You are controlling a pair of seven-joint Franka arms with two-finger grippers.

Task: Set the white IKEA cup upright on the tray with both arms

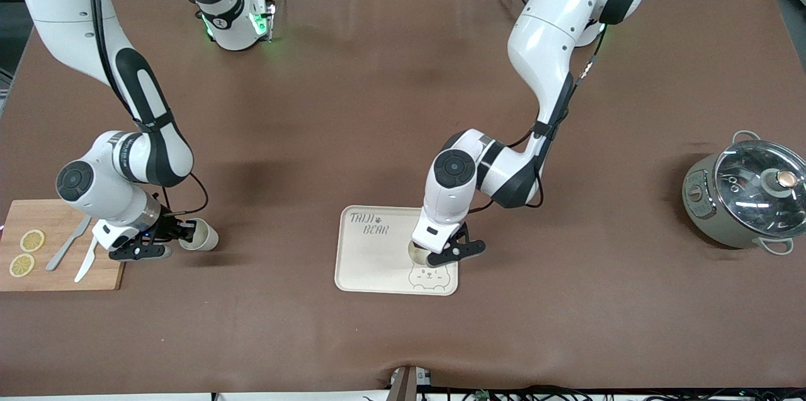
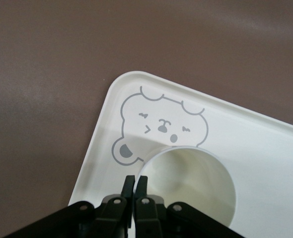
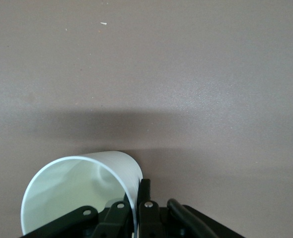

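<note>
One white cup (image 1: 417,252) stands upright on the cream tray (image 1: 371,256), at five o'clock from its "TAIJI BEAR" lettering, just above the bear drawing. A second white cup (image 1: 203,235) lies tipped on the bench, at nine o'clock from the tray, its rim pinched in my right jaws.

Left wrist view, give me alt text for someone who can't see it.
The left gripper is shut on the rim of a white cup standing upright on a cream tray, beside a winking bear drawing. Brown table surrounds the tray's rounded corner.
</note>
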